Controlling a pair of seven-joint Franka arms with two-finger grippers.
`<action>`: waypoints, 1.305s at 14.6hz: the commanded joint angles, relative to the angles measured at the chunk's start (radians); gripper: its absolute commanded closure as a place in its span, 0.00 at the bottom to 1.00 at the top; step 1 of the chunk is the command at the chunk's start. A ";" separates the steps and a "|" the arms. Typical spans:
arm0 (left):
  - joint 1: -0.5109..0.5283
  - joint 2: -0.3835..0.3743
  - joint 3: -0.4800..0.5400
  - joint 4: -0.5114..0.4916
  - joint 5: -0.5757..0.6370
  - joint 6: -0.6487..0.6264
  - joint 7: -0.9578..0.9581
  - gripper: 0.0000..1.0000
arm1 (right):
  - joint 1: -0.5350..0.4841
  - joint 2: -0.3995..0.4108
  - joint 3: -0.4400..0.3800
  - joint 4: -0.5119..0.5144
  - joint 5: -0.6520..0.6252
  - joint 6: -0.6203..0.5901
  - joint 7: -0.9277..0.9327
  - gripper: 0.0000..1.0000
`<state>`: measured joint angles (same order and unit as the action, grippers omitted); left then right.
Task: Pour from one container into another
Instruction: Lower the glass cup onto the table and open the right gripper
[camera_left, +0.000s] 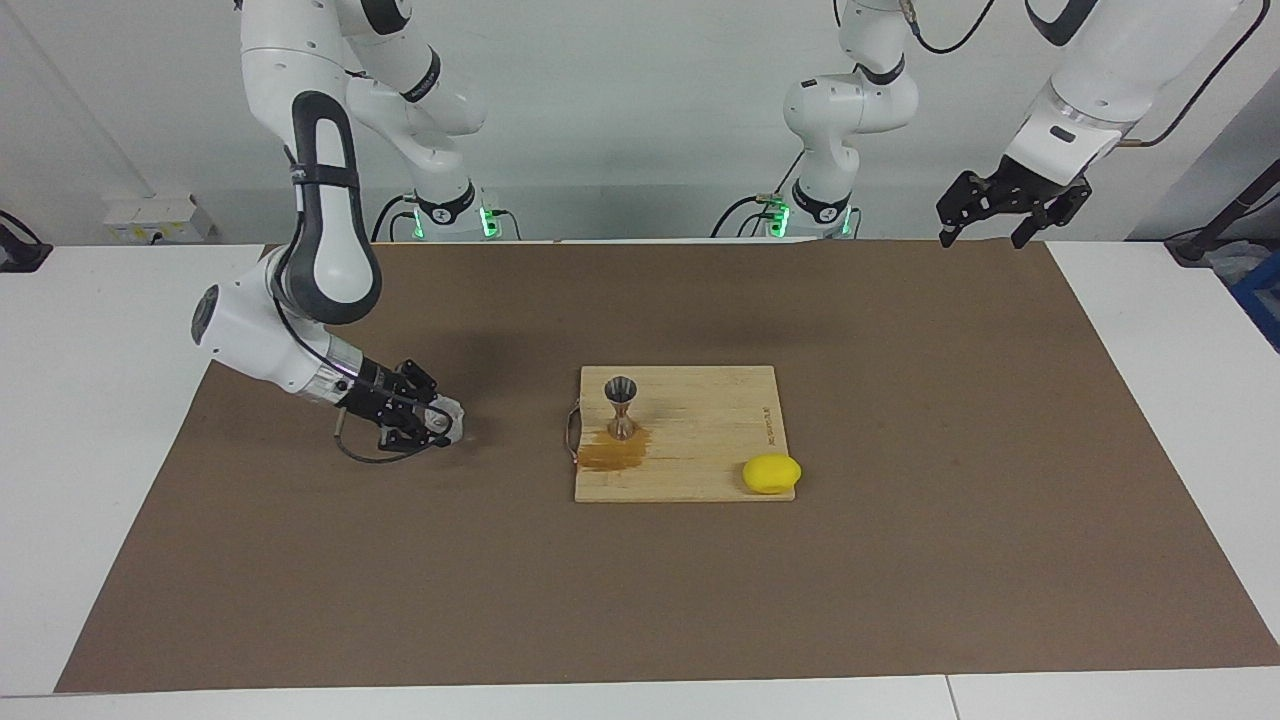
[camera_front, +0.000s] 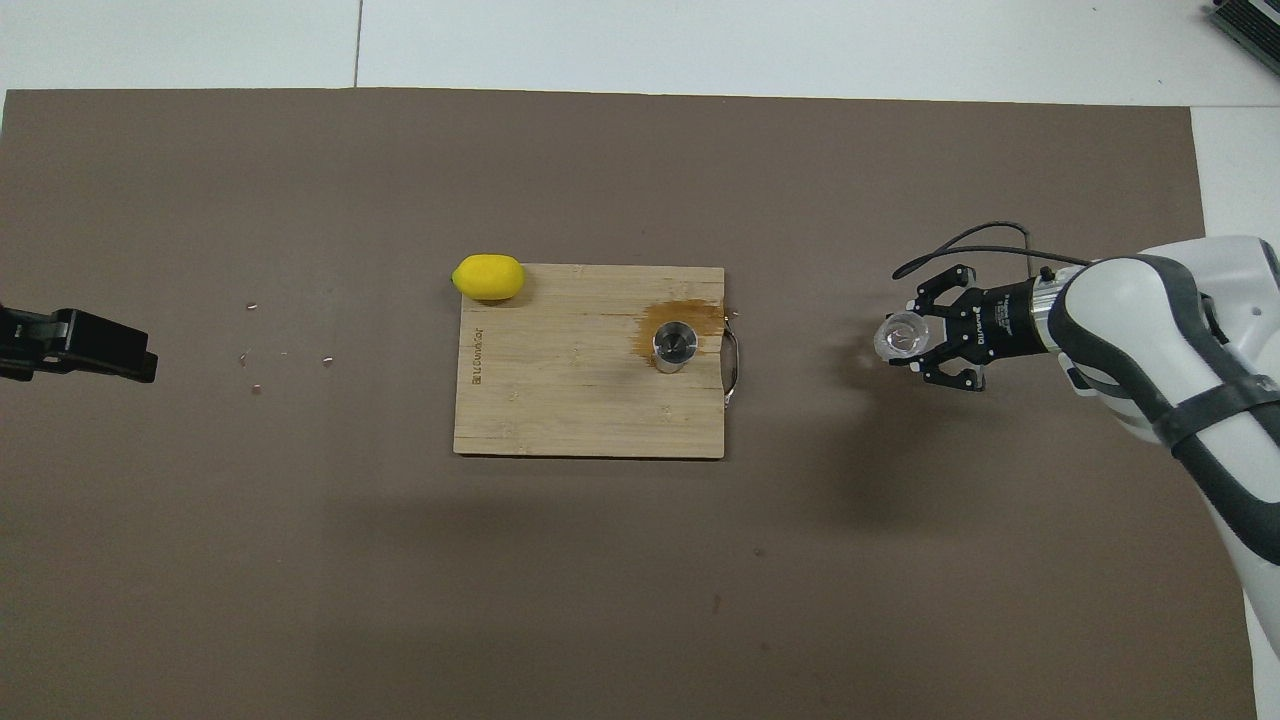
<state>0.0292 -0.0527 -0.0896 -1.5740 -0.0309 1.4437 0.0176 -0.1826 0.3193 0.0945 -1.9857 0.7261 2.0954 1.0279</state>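
Brown mat (camera_left: 900, 450): right hand (camera_left: 440, 420) grips tumbler (camera_left: 447, 412) above it.

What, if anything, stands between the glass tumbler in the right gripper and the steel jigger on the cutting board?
Nothing tall does. The right gripper holds the glass tumbler over bare mat toward the right arm's end; only the cutting board's metal handle lies low between it and the jigger.

Small clear textured glass tumbler (camera_left: 447, 413) (camera_front: 902, 336): held clamped in the right gripper (camera_left: 432, 420) (camera_front: 925, 337) low over the brown mat, toward the right arm's end of the table, well apart from the board; appears empty. Small shiny steel hourglass-shaped jigger (camera_left: 621, 406) (camera_front: 675, 346): upright on the wooden cutting board (camera_left: 720, 440) (camera_front: 560, 400), standing at the edge of a brown spill stain (camera_left: 612, 455) (camera_front: 680, 316).
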 joint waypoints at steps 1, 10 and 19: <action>-0.011 -0.032 0.010 -0.037 0.005 0.017 -0.004 0.00 | -0.083 0.041 0.013 0.001 0.044 -0.044 -0.147 1.00; -0.011 -0.032 0.010 -0.037 0.005 0.017 -0.004 0.00 | -0.167 0.057 0.011 -0.030 0.049 -0.106 -0.276 1.00; -0.011 -0.032 0.010 -0.037 0.005 0.017 -0.004 0.00 | -0.176 0.021 0.004 -0.074 0.009 -0.045 -0.325 0.00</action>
<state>0.0292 -0.0527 -0.0896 -1.5740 -0.0309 1.4437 0.0176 -0.3373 0.3768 0.0918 -2.0356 0.7494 2.0371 0.7340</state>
